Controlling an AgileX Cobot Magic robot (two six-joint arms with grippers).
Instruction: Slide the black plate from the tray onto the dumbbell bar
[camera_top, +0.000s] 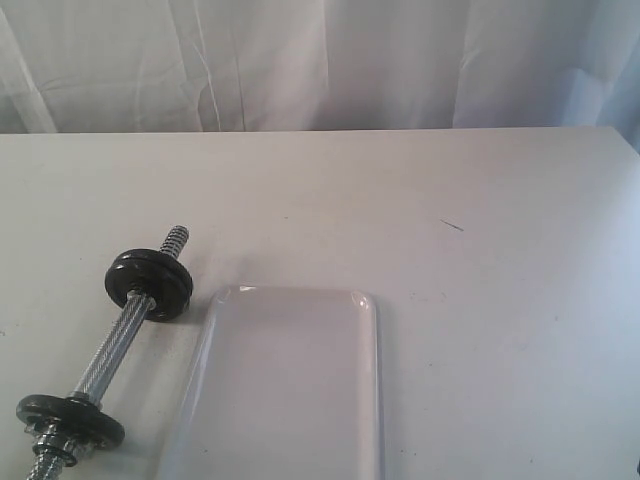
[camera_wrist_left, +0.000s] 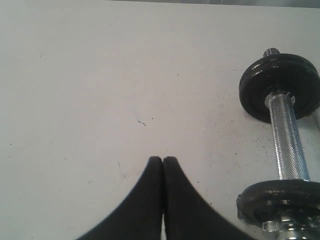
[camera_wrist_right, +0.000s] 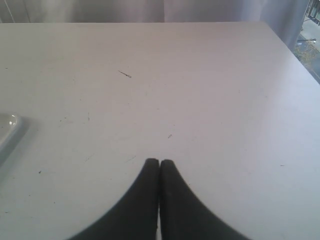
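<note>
The long glossy white plastic tray (camera_top: 290, 385) lies at six o'clock in the exterior view. The part of it in view is bare, and its near end runs out of the picture. The flat round black plate cannot be seen there, so it is either on that hidden end or is one of the discs on the bar; which one cannot be told.

The slim chrome dumbbell bar (camera_top: 108, 348) lies on the white table (camera_top: 470, 180) at eight o'clock, just beside the tray. It points toward one o'clock and carries two black discs, one high (camera_top: 150, 282) and one low (camera_top: 70, 418) near a chrome nut (camera_top: 48, 452). Its far threaded end (camera_top: 176, 240) pokes out free, probably the easier side for loading.

The left gripper (camera_wrist_left: 163, 161) hangs over bare table beside the bar, tips pressed together and holding nothing. The right gripper (camera_wrist_right: 159, 162) is likewise closed and empty, with the tray's corner (camera_wrist_right: 9, 127) off to one side.

Nothing stands between the tray and the bar. A small dark mark (camera_top: 452, 225) sits at two o'clock, below a white curtain (camera_top: 300, 60).
</note>
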